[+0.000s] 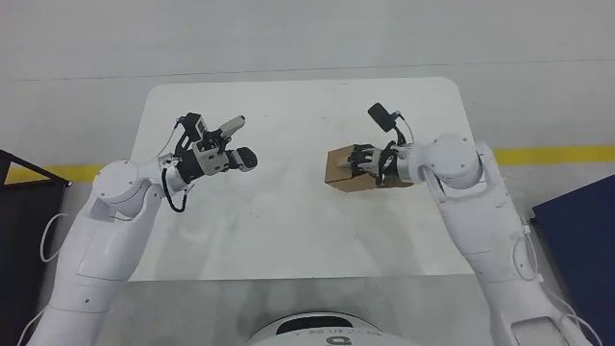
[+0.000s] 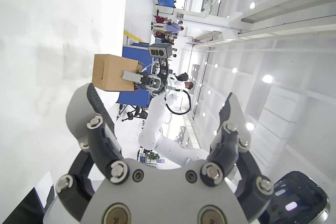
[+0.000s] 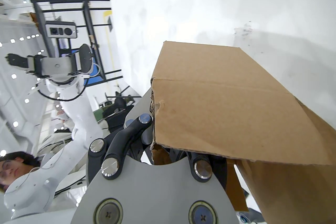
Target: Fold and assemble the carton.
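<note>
Clamps the brown carton (image 1: 341, 166) at its open end with the right gripper (image 1: 360, 161), over the right half of the white table (image 1: 288, 231); cannot tell whether resting on it or lifted. Holds the left gripper (image 1: 242, 141) spread wide and empty above the table's left half, well apart from the carton, fingertips pointing towards it.

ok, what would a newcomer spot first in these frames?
The brown carton stands out against the white table, right of its centre, with the right gripper clamped on the wall at one end. Across a gap on the table's left side, the left gripper hangs open, pointed toward the carton and holding nothing.
</note>
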